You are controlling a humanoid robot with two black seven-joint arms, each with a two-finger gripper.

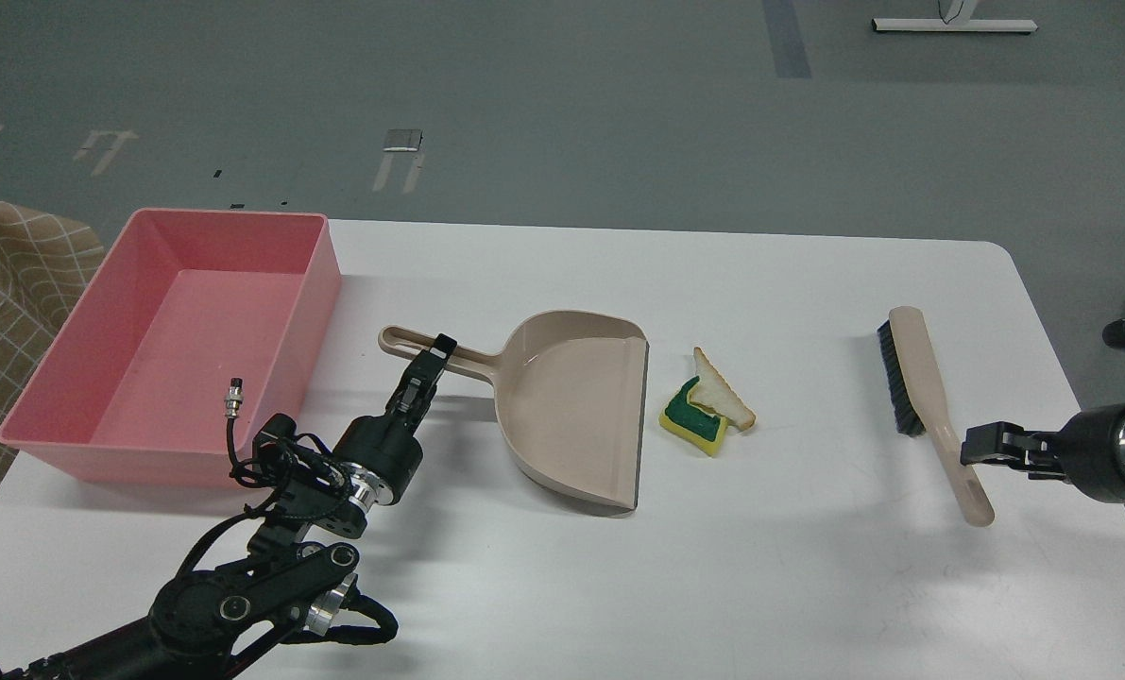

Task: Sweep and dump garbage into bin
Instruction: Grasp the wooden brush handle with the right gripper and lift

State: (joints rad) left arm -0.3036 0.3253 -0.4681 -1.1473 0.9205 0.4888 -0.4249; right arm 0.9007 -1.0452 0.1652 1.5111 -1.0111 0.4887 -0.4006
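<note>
garbage (709,404) lay between dustpan (576,406), grasped by left pincer (433,355), and brush (930,406), grasped by right pincer (976,444).

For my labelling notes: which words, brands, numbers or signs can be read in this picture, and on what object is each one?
None can be read.
Bin, dustpan, brush, sponge, bread: no print visible.
White floor markings: shapes only, no legible text.
</note>
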